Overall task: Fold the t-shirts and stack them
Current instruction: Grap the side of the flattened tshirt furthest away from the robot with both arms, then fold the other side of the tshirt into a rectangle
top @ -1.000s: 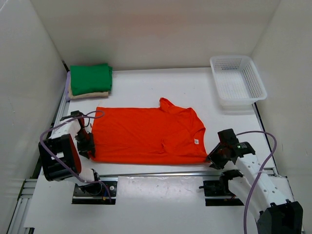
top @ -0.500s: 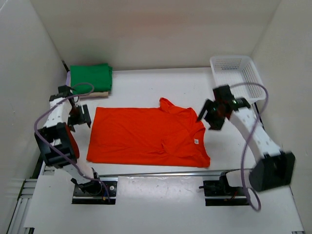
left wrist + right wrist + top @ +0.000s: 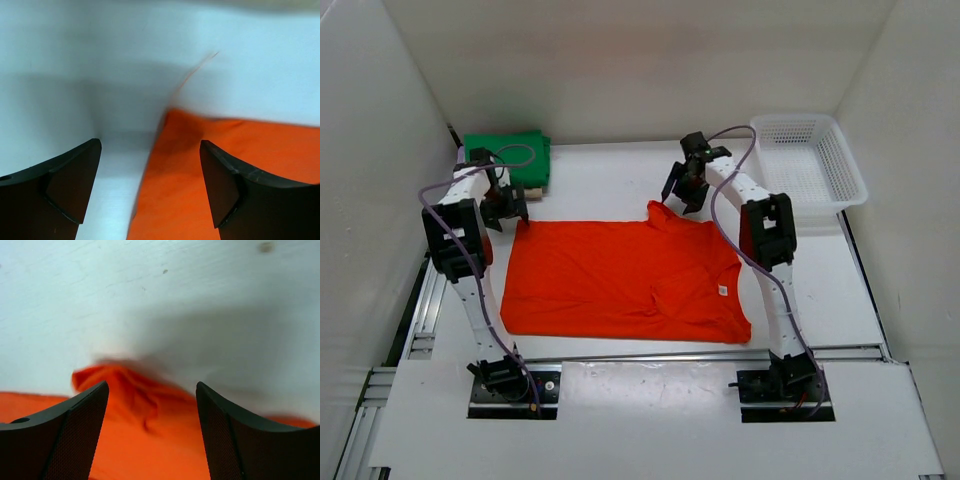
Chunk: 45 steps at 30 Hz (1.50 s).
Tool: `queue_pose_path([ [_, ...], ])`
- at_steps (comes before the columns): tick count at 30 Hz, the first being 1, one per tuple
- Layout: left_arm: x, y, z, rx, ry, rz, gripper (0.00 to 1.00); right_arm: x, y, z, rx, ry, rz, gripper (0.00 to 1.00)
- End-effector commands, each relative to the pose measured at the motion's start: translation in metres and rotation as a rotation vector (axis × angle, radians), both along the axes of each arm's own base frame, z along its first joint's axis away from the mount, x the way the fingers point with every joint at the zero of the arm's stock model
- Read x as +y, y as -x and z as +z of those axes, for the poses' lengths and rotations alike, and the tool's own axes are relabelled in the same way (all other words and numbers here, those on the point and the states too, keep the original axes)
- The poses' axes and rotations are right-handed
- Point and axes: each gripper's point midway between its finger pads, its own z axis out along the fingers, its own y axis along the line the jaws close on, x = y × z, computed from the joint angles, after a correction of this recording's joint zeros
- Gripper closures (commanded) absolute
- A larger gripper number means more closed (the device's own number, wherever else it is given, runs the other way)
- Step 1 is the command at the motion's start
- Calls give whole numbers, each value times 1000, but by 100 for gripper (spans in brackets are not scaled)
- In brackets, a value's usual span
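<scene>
The orange-red t-shirt [image 3: 620,280] lies spread flat in the middle of the table. My left gripper [image 3: 508,212] is open over its far left corner, which shows between the jaws in the left wrist view [image 3: 210,170]. My right gripper [image 3: 685,192] is open over the far edge by the raised sleeve, seen in the right wrist view [image 3: 135,405]. The green t-shirt [image 3: 506,157] lies folded on a stack at the far left. The tan and lavender shirts beneath it are mostly hidden behind the left arm.
A white lattice basket [image 3: 807,165] stands at the far right. White walls close in the table on three sides. A metal rail runs along the near edge by the arm bases.
Both arms have swung from the shirt's near corners to its far edge. The left gripper is now at the far left corner, the right at the far sleeve. The shirt has stayed flat.
</scene>
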Motion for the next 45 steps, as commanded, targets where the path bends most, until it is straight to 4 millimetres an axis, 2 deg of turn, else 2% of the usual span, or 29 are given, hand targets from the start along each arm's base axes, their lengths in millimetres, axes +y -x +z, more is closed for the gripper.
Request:
queue_pose_path([
  [1,-8,-31,17,-98,26,-26,9,32,-9,4,-8,-85,-34,25],
  [2,-10,-29,9,-80,41,-29,9,31,-3,-11,29,-86,-69,25],
  [4,-10,-32,8,-83,40,-29,9,33,0,-25,60,-104,-102,25],
  [8,-27,-29,0,-72,136,-54,9,52,13,-36,124,-157,-106,25],
  [11,-37,-20,-8,-45,168,-67,9,47,18,-39,120,-119,-127,27],
  [15,-50,-15,-13,-20,193,-88,19,47,20,-43,117,-93,-129,66],
  [16,-50,-15,-13,-20,193,-88,27,45,19,-44,108,-80,-125,82],
  [19,-53,-7,-17,5,211,-88,42,35,27,-38,103,-43,-111,99],
  [20,-53,-7,-17,5,211,-88,46,34,28,-29,90,-46,-102,100],
  [22,-53,-7,-17,5,211,-88,56,26,33,-29,76,-8,-82,100],
  [23,-53,-7,-17,5,211,-88,70,25,34,-19,58,-12,-70,100],
  [24,-53,-7,-17,5,211,-88,79,22,39,-19,58,0,-47,100],
  [25,-56,-4,-17,16,225,-89,87,20,39,-6,30,2,-40,100],
  [27,-56,-2,-13,19,226,-89,90,15,45,5,1,29,-25,100],
  [29,-51,5,-4,15,189,-82,90,8,57,25,-41,54,7,100],
  [30,-44,5,10,-13,142,-75,90,8,65,48,-102,74,34,100],
  [31,-41,5,19,-38,120,-73,90,1,69,56,-122,94,34,100],
  [32,-40,11,23,-44,103,-70,90,-5,88,48,-103,133,54,100],
  [33,-38,10,32,-78,86,-69,90,-4,99,72,-164,126,61,100],
  [34,-38,11,55,-134,54,-74,90,-8,108,74,-181,148,74,100],
  [35,-41,21,54,-125,44,-79,90,-15,118,75,-191,178,72,100],
  [36,-39,24,59,-146,25,-75,90,-19,143,71,-181,183,97,100],
  [37,-39,29,73,-179,-13,-78,90,-20,155,67,-172,178,93,100],
  [38,-42,35,73,-183,-32,-84,90,-23,168,62,-156,181,96,100],
  [39,-41,53,60,-144,-43,-78,90,-23,183,64,-159,172,107,100],
  [40,-39,56,58,-155,-79,-78,90,-34,204,43,-109,208,112,100],
  [41,-42,71,52,-136,-90,-82,90,-32,215,43,-109,193,105,100],
  [43,-35,83,50,-127,-131,-68,90,-41,239,22,-57,212,99,100],
  [45,-34,90,42,-117,-142,-65,90,-38,250,13,-45,206,117,100],
])
